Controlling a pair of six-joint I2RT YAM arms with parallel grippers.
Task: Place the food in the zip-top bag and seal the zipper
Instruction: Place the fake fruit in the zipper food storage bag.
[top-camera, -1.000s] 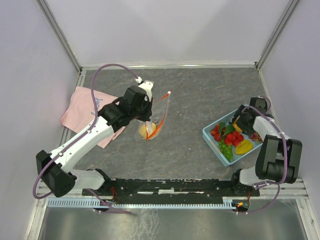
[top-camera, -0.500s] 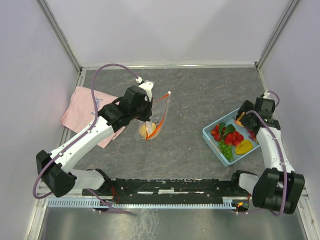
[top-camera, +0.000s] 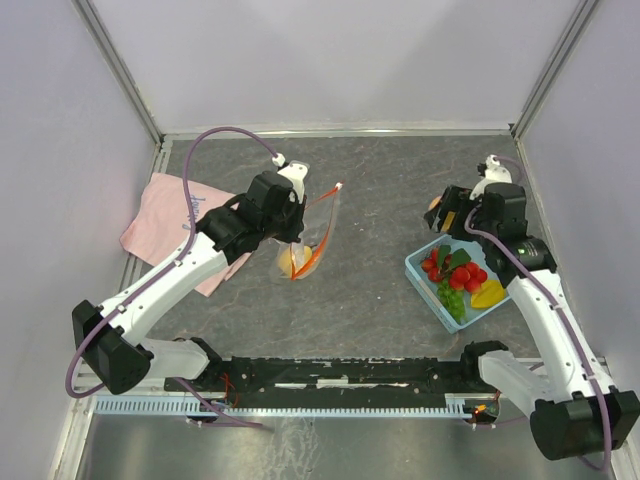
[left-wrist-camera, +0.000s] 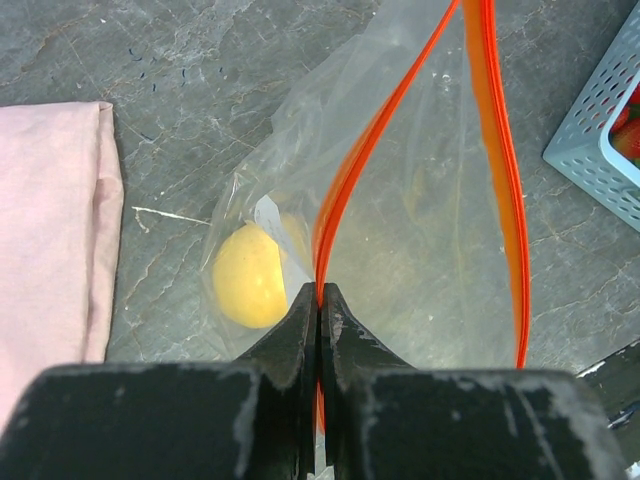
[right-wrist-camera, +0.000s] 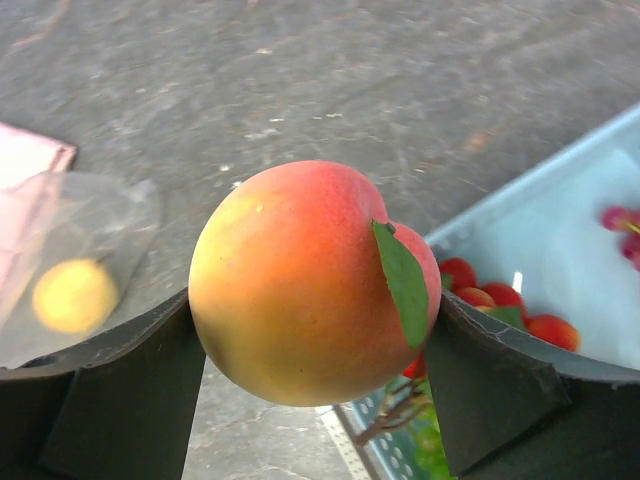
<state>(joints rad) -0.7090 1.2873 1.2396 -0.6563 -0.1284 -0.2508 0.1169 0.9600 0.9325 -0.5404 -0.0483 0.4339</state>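
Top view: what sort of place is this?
Probably a lab robot test cell: plain white walls, two arms mounted on a rail, toy fruit in a basket.

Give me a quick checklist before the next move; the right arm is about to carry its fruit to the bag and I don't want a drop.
1. Grip on the peach by the right gripper: ok, it sits between both fingers.
2. Hold of the left gripper on the zipper: ok, shut on it.
3. Mouth of the zip-top bag: ok, strips held apart.
4. Room inside: ok, only one yellow fruit in it.
5. Mouth wide enough for the peach: cannot tell.
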